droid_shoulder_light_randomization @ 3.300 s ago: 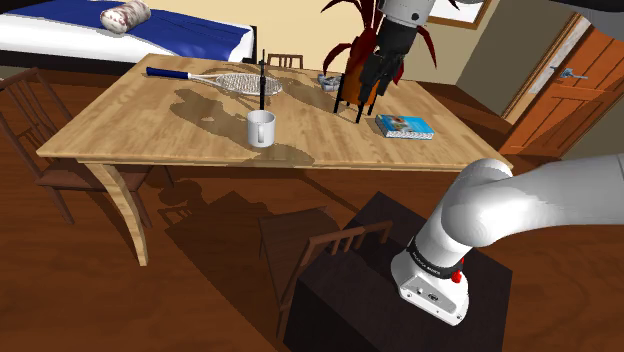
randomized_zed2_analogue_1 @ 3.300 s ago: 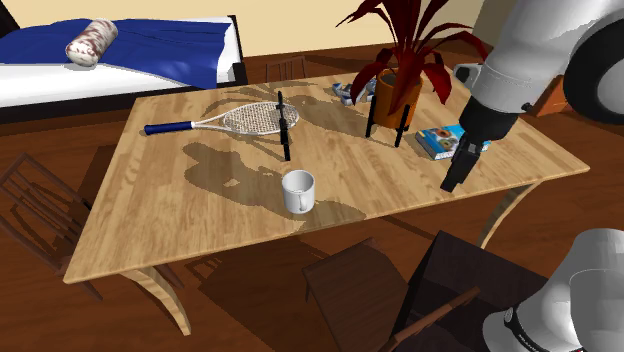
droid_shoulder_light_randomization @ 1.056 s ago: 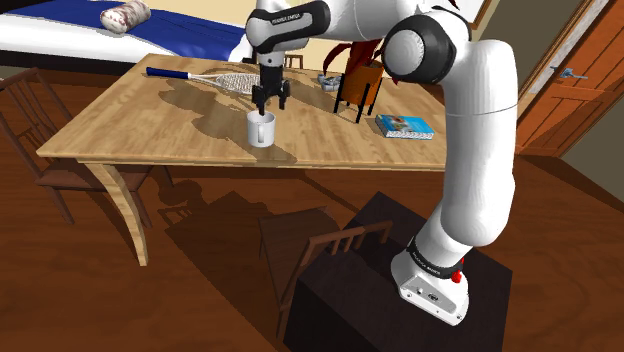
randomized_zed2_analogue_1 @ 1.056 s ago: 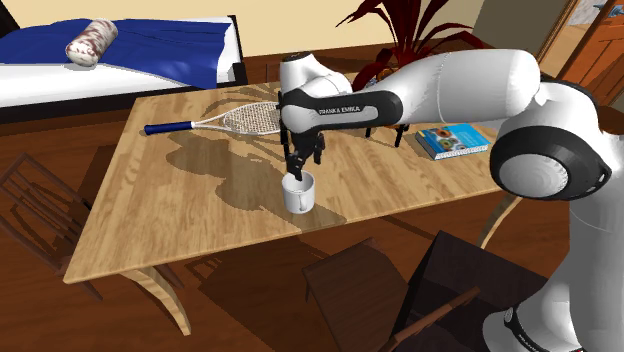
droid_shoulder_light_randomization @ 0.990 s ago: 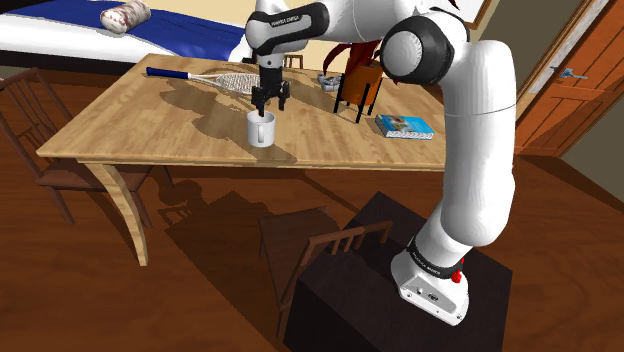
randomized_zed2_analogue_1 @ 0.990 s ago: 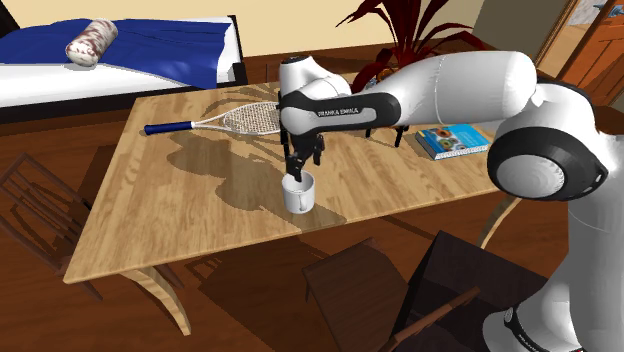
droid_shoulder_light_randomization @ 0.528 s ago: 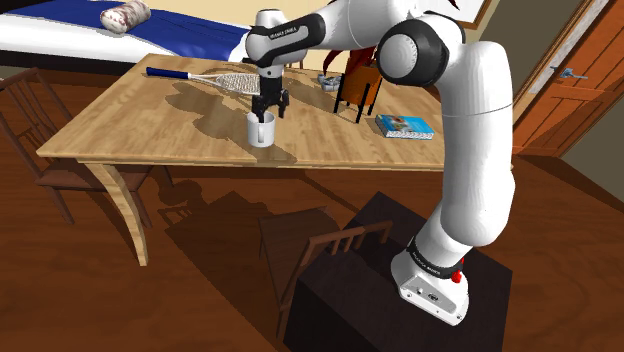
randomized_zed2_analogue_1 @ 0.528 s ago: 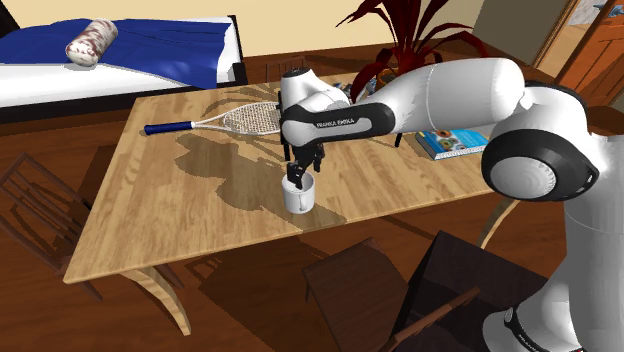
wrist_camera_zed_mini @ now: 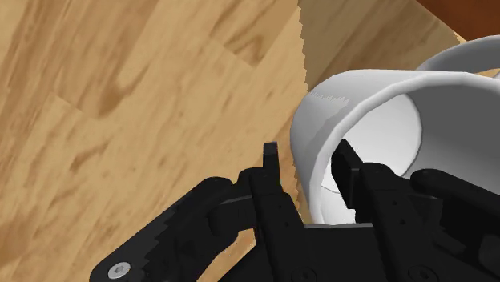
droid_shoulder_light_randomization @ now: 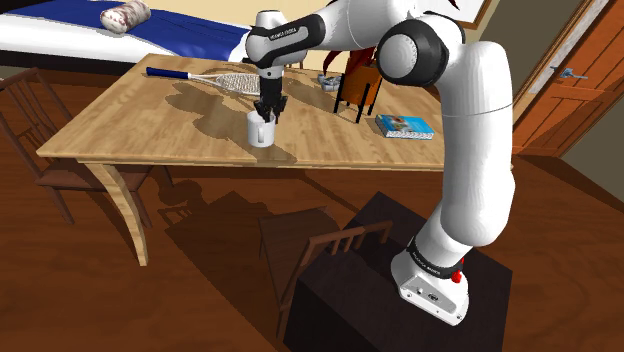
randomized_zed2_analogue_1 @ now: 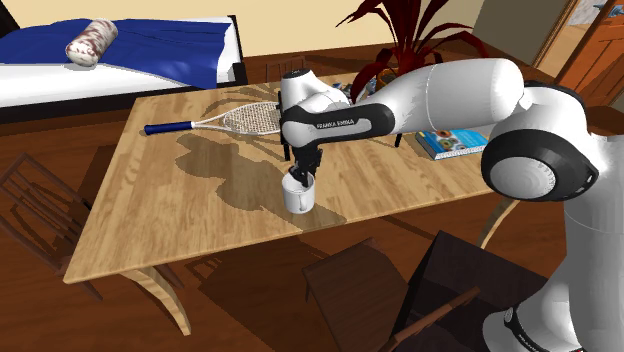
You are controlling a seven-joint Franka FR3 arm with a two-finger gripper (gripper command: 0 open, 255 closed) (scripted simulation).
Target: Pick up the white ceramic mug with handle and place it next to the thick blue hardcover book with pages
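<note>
A white robot arm rises from its dark stand (droid_shoulder_light_randomization: 400,290) at the shoulder view's lower right, bends at a high elbow and reaches across to the left over a wooden desk (droid_shoulder_light_randomization: 120,125). Its forearm lies nearly level and the wrist turns down, so the black hand (droid_shoulder_light_randomization: 266,112) points straight down onto a white mug (droid_shoulder_light_randomization: 260,132).

The mug stands upright on the desk near the front edge, in the arm's shadow. In the second exterior view the hand (randomized_zed2_analogue_1: 300,178) dips into the top of the mug (randomized_zed2_analogue_1: 298,198).

In the wrist view the hand (wrist_camera_zed_mini: 307,156) is spread, straddling the wall of the mug (wrist_camera_zed_mini: 377,120): one finger is inside the cup, the other outside. A thin strip of desk shows between the outer finger and the wall, so the mug is not pinched.

The blue book (droid_shoulder_light_randomization: 405,126) lies flat near the desk's far right end, well apart from the mug. A potted red-leaved plant (randomized_zed2_analogue_1: 400,60) stands between them, farther back. A racket (randomized_zed2_analogue_1: 230,120) lies behind the mug.
</note>
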